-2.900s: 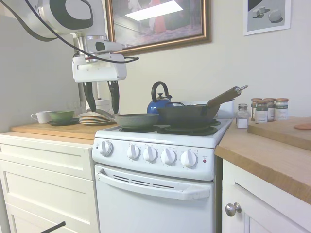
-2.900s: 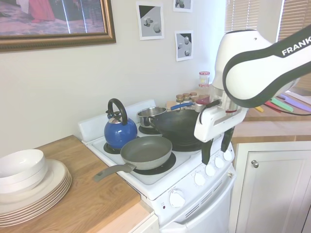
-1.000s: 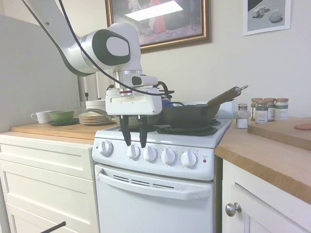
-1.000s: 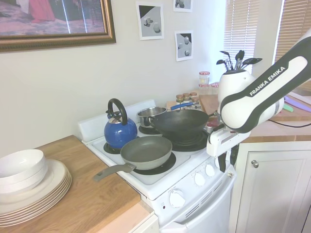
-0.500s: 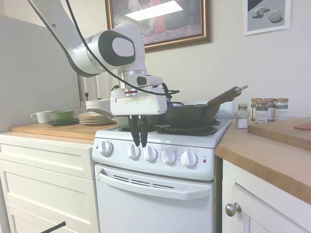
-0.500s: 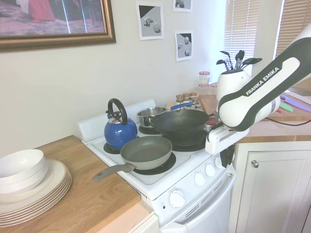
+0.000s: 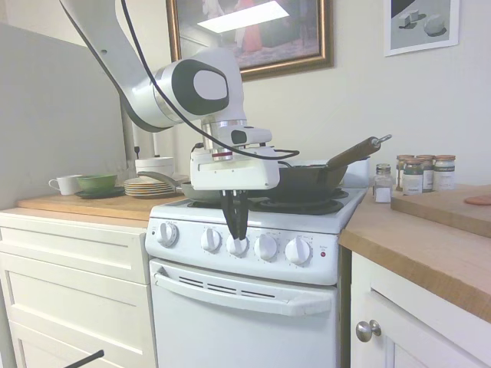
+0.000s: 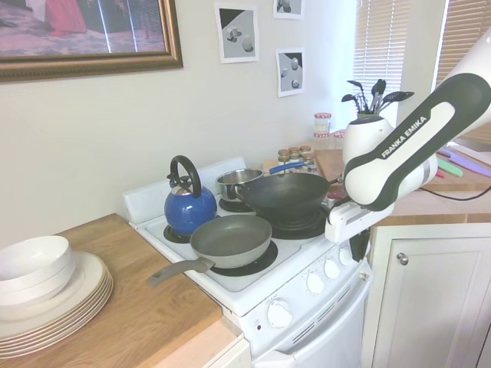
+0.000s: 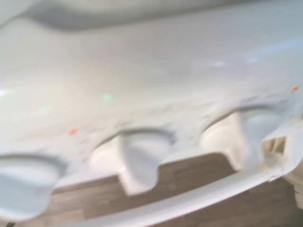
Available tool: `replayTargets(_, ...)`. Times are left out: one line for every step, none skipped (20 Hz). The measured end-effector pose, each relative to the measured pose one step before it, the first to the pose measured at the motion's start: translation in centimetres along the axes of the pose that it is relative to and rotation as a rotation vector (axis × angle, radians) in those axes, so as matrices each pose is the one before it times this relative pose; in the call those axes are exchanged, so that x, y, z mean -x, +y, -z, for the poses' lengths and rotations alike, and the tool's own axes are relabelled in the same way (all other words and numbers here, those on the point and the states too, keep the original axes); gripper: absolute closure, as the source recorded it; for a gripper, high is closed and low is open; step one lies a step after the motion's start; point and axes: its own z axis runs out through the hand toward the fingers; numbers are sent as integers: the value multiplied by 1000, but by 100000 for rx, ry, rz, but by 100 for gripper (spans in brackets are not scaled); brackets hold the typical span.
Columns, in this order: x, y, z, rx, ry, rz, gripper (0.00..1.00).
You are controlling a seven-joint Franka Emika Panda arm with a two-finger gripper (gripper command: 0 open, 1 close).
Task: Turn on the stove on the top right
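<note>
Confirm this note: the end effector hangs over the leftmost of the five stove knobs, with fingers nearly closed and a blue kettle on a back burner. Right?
Not quite. In the first exterior view the end effector hangs at the middle knob of the five on the stove, not the leftmost knob. The rest holds: its fingers are nearly together, and the second exterior view shows the blue kettle on a back burner.

Your arm is glossy white with rounded joints capped in black, "FRANKA EMIKA" lettered along one black band. Black cables loop down it. The gripper [image 7: 235, 228] has a boxy white body and slim, apparently black fingers [image 7: 229, 215].
</note>
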Motion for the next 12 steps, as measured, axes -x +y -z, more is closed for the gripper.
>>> replayTargets(-309, 181, -142, 118, 10, -687, 100)
replayTargets(-328, 170, -93, 112, 29, -700, 100)
replayTargets(-314, 177, -82, 99, 38, -677, 100)
replayTargets(-281, 129, -81, 81, 54, -559, 100)
replayTargets(-260, 86, -50, -1, 118, -458, 100)
replayTargets(-202, 27, -4, -83, 187, -301, 100)
replayTargets(-200, -66, 47, -133, 245, -158, 100)
replayTargets(-211, -129, 76, -160, 280, -87, 100)
replayTargets(-200, -150, 54, -145, 256, -59, 100)
replayTargets(-238, -184, 24, -136, 219, -109, 100)
replayTargets(-265, -182, -28, -40, 199, -98, 100)
replayTargets(-235, -138, -109, 111, 92, -86, 100)
